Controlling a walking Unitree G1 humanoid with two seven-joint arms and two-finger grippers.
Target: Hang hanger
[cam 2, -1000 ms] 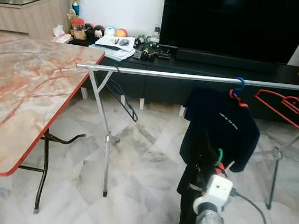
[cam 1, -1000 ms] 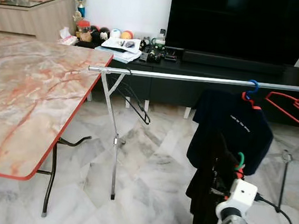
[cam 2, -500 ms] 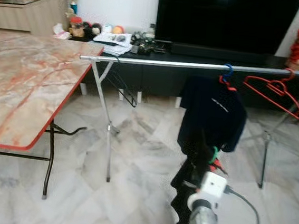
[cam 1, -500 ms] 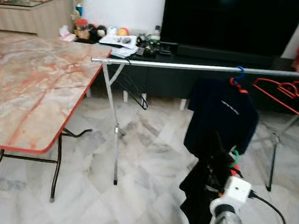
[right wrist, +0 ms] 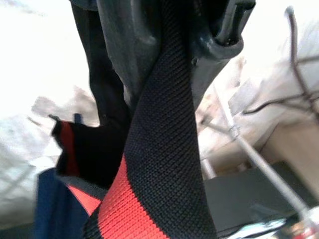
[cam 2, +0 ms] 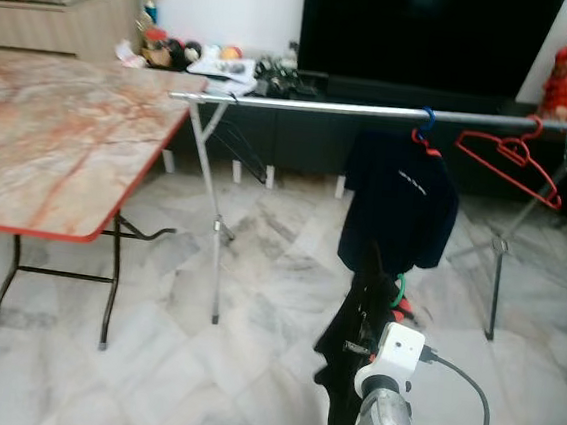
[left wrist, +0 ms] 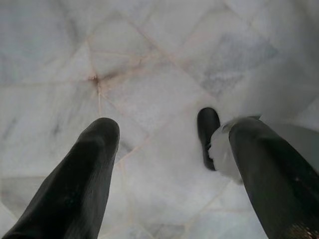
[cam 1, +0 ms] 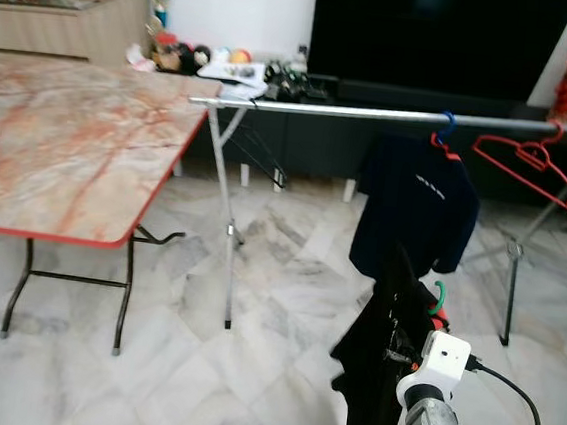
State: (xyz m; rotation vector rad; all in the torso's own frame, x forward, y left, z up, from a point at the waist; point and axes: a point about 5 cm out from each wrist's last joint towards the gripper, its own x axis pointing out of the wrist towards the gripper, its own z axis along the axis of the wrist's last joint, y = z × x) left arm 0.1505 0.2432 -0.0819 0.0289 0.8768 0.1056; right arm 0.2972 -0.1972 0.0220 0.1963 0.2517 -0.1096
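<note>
Overhead, one rail (cam 1: 373, 113) carries three hangers (cam 1: 530, 161).

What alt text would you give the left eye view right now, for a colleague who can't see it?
The right gripper holds up a black garment on a green hanger, below a metal rail. A dark shirt and an empty red hanger hang on the rail, with a marble-topped table to the left.

marble-top table (cam 1: 59, 141), black tv (cam 1: 441, 32)
</note>
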